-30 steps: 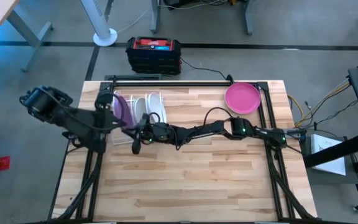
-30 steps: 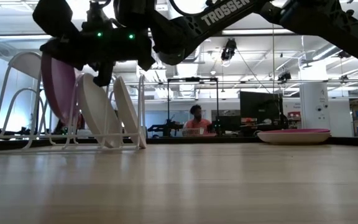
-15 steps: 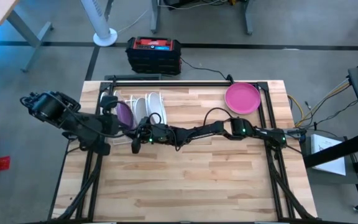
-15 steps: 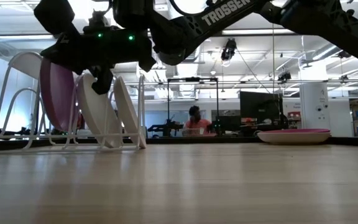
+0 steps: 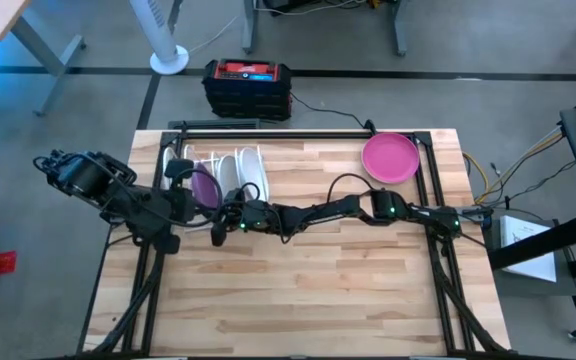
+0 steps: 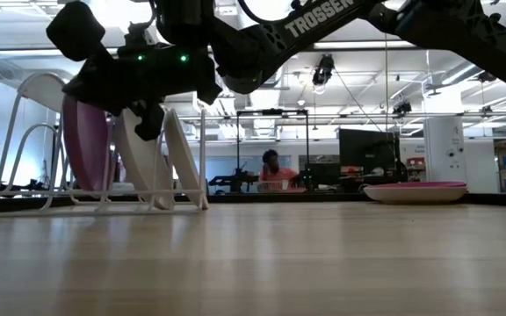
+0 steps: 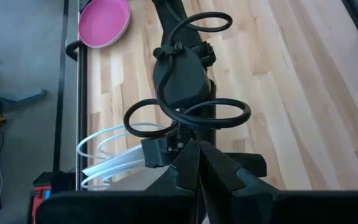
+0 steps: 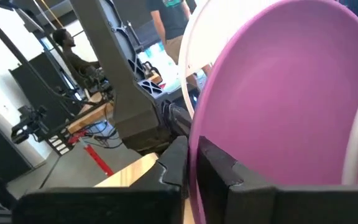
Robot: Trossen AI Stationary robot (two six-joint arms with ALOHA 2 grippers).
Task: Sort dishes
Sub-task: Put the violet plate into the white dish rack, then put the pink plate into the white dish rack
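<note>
Leftmost, left gripper (image 5: 194,192) beside purple plate (image 5: 203,186), jaws pressed together in wrist view, arm low across surface edge; purple plate upright in white wire rack (image 5: 180,160) next to white plates (image 5: 240,170); right gripper (image 5: 224,216) jaws pinching purple plate rim, arm stretched flat across wooden surface (image 5: 308,290); magenta bowl (image 5: 390,157) at far right corner; person (image 6: 275,171) seated in room behind

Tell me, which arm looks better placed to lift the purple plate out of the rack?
Right. The right gripper pinches the rim of the purple plate standing in the rack. The left gripper is shut on nothing.
</note>
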